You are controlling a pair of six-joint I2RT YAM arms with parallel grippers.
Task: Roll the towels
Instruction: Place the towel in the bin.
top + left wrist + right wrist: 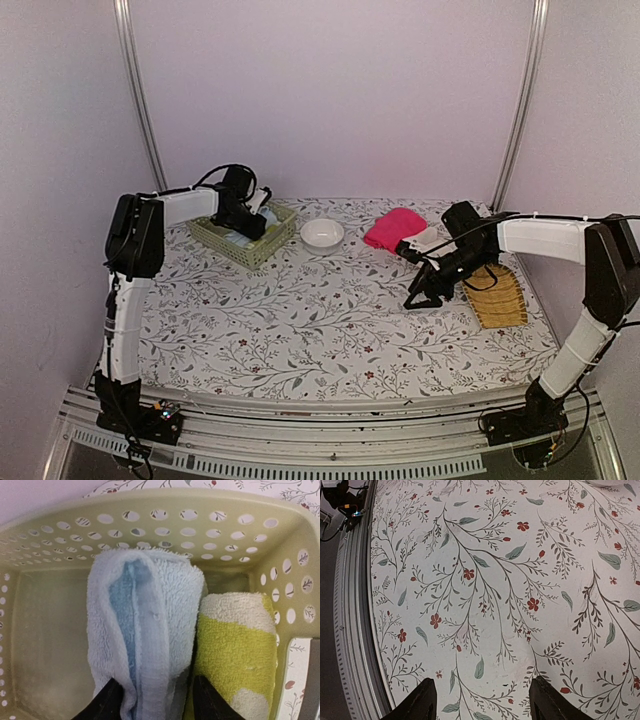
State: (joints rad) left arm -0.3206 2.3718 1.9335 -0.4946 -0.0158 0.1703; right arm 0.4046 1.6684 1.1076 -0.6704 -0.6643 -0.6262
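Observation:
A rolled pale blue towel (142, 625) lies in the pale green basket (200, 510), with a rolled yellow-green-and-cream towel (235, 650) close against its right side. My left gripper (157, 705) reaches down into the basket (262, 250). It is open, its fingers (107, 702) standing either side of the blue roll's near end, the right one between the two rolls. A bright pink towel (393, 227) lies bunched at the back right of the table. My right gripper (415, 298) hangs open over bare flowered cloth (485, 605), in front of the pink towel, with nothing between its fingers.
A white bowl (322, 233) stands between the basket and the pink towel. A yellow slatted tray (497, 297) lies under the right arm near the table's right edge. The table's metal front rail (350, 630) shows in the right wrist view.

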